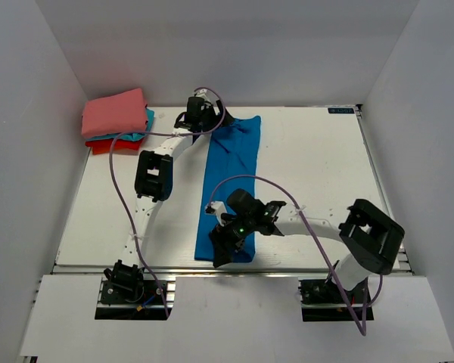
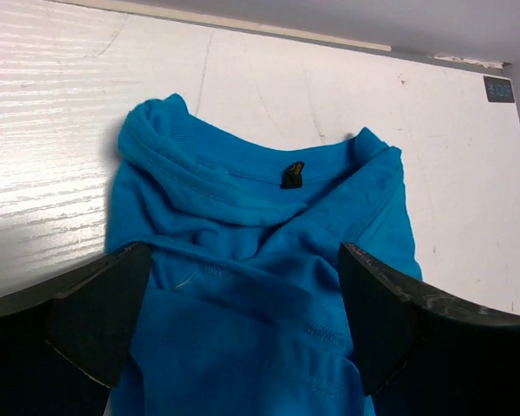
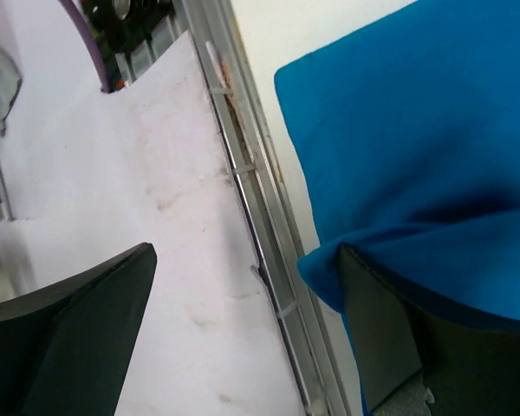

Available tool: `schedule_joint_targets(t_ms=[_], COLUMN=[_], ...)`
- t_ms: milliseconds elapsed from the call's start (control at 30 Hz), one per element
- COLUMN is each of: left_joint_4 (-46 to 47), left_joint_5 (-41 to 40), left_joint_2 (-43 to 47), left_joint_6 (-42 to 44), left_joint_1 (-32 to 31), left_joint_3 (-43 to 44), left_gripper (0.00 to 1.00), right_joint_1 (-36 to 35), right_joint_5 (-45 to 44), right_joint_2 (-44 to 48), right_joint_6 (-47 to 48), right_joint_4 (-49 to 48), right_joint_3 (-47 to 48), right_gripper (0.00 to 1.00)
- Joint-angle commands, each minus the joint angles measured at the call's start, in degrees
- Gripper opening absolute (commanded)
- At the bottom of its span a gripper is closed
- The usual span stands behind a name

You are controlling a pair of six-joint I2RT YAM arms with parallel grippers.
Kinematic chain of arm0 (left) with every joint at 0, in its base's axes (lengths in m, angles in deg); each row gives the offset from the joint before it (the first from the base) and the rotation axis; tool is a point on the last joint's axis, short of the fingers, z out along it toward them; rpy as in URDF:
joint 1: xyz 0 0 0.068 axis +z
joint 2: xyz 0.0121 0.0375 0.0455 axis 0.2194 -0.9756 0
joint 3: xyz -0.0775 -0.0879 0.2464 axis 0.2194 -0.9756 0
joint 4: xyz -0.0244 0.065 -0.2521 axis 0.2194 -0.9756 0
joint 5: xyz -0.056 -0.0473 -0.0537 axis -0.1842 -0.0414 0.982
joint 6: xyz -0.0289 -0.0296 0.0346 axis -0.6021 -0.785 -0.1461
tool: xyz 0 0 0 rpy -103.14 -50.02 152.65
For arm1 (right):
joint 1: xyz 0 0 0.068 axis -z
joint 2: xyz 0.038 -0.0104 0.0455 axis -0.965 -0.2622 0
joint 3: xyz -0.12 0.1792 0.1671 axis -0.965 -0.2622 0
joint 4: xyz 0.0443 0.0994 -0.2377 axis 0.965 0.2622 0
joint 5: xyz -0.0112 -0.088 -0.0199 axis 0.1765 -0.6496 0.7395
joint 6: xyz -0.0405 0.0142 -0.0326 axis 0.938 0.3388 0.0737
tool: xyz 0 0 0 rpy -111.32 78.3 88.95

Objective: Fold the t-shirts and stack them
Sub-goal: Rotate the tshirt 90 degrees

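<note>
Desk (image 1: pixel 310 174): white, with a blue band running far to near down its middle.
Blue t-shirt (image 1: pixel 231 170): folded narrow, collar far, hem at the near edge; laid out for an end-to-end fold, I'd say.
Pile (image 1: pixel 115 113): salmon-pink topmost, far-left corner, awaiting the blue one.
Left pincer (image 2: pixel 243 321): released, jaws wide astride the collar.
Right pincer (image 3: pixel 243 329): released, one finger at the hem corner.

Covered ends, buried layers

In the top view the right gripper (image 1: pixel 225 246) covers the blue t-shirt's (image 1: pixel 231 162) six-o'clock end and the left gripper (image 1: pixel 200 115) its eleven-o'clock corner. At ten o'clock the salmon-pink shirt (image 1: pixel 115 112) leaves only slivers of the teal shirt (image 1: pixel 147 119) and red shirt (image 1: pixel 100 147). In the left wrist view the collar tag (image 2: pixel 292 174) is too small to read.
</note>
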Motion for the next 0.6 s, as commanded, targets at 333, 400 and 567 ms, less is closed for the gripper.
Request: schedule_joint_targets(t_ms=[333,400,567], left_joint_4=[-19.2,-19.8,-23.6], left_joint_5=[-16.8,-18.0,-18.6], left_joint_2=[16.1,19.7,25.7], left_joint_6=[3.7,5.3,8.4], left_joint_1=[1.4,1.5,1.5], left_joint_3=[-0.9,-2.2,-5.3], left_gripper=[1.00,1.00,1.00], right_joint_1=[-0.7,-0.7,-0.6], right_joint_5=[-17.4,-19.4,-25.8], right_joint_2=[14.3,15.9,21.7], right_joint_6=[-8.5,-9.8,-15.0], right_joint_4=[12.8,12.9,12.3], right_joint_3=[1.9,1.1,-3.0], right_gripper=[0.90,0.90,0.90])
